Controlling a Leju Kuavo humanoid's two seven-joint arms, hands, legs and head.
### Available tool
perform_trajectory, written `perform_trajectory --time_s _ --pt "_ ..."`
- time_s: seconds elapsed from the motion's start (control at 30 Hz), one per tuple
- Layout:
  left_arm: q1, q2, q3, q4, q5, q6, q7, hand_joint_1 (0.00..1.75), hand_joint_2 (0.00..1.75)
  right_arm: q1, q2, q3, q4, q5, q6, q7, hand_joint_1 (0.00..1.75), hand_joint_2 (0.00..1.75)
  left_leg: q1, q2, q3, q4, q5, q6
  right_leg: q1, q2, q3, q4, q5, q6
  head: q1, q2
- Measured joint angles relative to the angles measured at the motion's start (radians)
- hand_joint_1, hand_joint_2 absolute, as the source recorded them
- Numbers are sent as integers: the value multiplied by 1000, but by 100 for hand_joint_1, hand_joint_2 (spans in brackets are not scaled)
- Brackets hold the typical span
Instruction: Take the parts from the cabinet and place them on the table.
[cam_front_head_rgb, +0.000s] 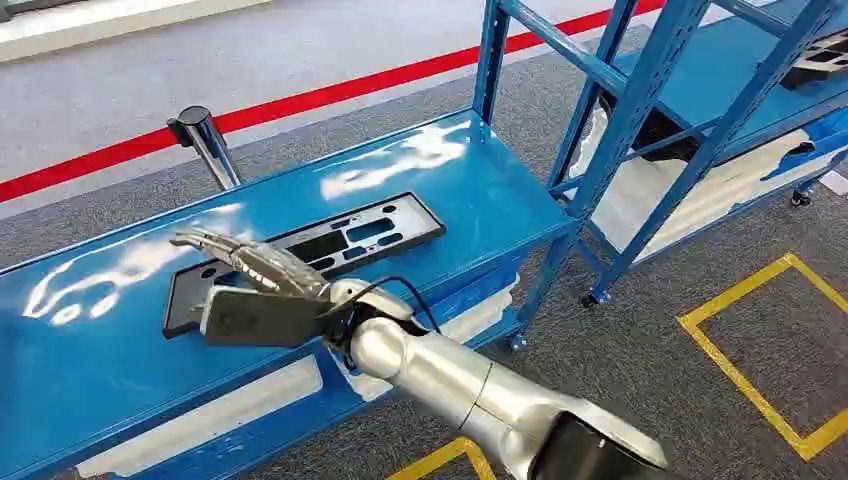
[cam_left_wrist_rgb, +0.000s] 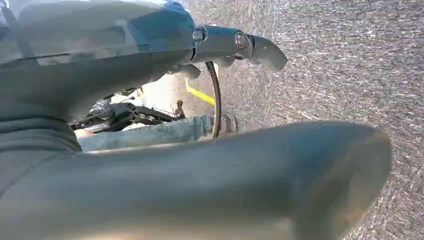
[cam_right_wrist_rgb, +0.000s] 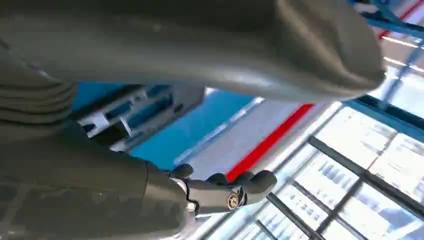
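A long black plastic part (cam_front_head_rgb: 345, 238) with rectangular cut-outs lies flat on the blue table (cam_front_head_rgb: 110, 380). My right hand (cam_front_head_rgb: 255, 290) hovers over the part's near left end with its fingers stretched out and apart, holding nothing. In the right wrist view the part (cam_right_wrist_rgb: 135, 112) shows on the blue top between the thumb (cam_right_wrist_rgb: 225, 45) and the dark fingers (cam_right_wrist_rgb: 225, 190). Whether the hand touches the part I cannot tell. My left hand (cam_left_wrist_rgb: 150, 165) hangs over grey carpet with its fingers straight and nothing in it. Another black part (cam_front_head_rgb: 825, 55) lies on the blue cabinet's shelf (cam_front_head_rgb: 720, 70) at the far right.
The blue cabinet frame (cam_front_head_rgb: 640, 90) stands on castors just right of the table's end. A chrome post (cam_front_head_rgb: 207, 140) rises behind the table. A red line (cam_front_head_rgb: 300, 100) crosses the floor beyond, and yellow tape (cam_front_head_rgb: 740, 370) marks the carpet at the right.
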Motion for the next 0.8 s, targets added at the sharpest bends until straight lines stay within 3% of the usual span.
perform_trajectory --time_s 0.2,0.4,0.5,0.7,0.73,0.8 --pt "14 59 -3 0 0 -10 -42 0 0 11 1 70 143 35 -62 0 0 0 0 0 0 0 0 0 0 0 0 0 0 0 0 0" --pt "16 81 -11 0 -5 2 -57 0 0 12 1 128 208 93 -111 33 0 0 0 0 0 0 0 0 0 0 0 0 0 0 0 0" --pt "16 84 -15 0 -5 3 -57 0 0 8 1 130 226 33 -64 22 0 0 0 0 0 0 0 0 0 0 0 -1 0 0 0 0" --pt "17 97 -18 0 -6 8 -62 0 0 4 1 59 246 -119 51 -13 0 0 0 0 0 1 0 0 0 0 0 -1 0 0 0 0" --pt "17 99 -24 0 -6 9 -66 0 0 2 1 52 249 -124 52 -15 0 0 -3 0 -2 7 -3 5 -7 0 3 -10 5 5 0 0" --pt "19 104 -40 0 -6 9 -68 0 0 -8 9 39 253 -129 59 -18 0 0 -3 0 6 -13 6 19 -4 -2 10 -16 10 13 -4 0"
